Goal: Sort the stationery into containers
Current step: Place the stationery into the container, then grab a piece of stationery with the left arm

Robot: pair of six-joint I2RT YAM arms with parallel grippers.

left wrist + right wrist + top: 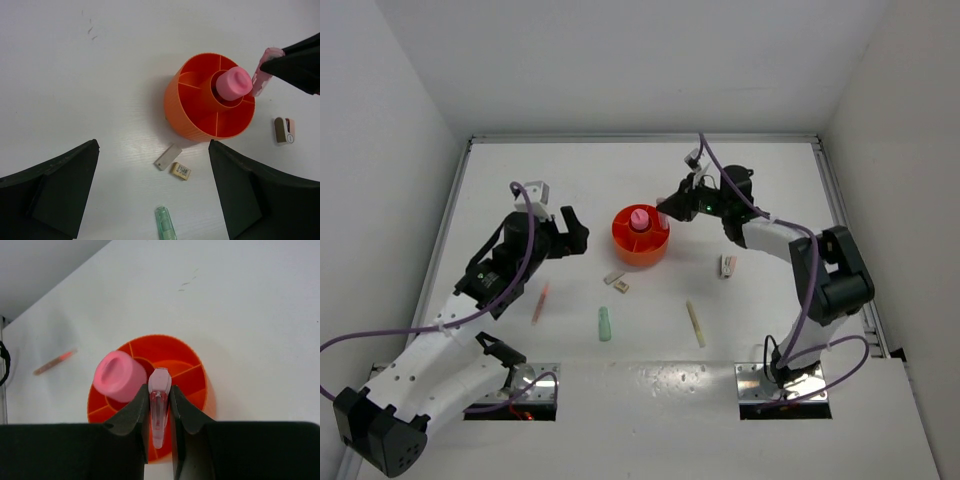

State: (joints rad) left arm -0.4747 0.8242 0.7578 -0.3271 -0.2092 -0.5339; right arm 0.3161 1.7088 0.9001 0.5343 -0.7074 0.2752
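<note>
- The orange organiser (640, 256) sits in the middle of the white worktop (570, 180).
- A pink cylinder (639, 217) stands up in its round middle hole.
- The right hand (160, 392) is closed tight on a thin, pale pink see-through piece (160, 407).
- It holds that piece over the organiser, just beside the pink cylinder. I cannot tell if the piece touches the organiser.
- The left hand (153, 143) is wide open and holds nothing. It hangs over the worktop to the left of the organiser.
- Two little beige blocks (613, 278) lie close together on the worktop, just in front of the organiser.
- The mint green stick (604, 324) lies nearer the arms, and the pale yellow stick (695, 323) lies to its right.
- The thin pink-orange pen (540, 302) lies on the left, under the left arm.
- The pink mini stapler (728, 265) lies to the right of the organiser.
</note>
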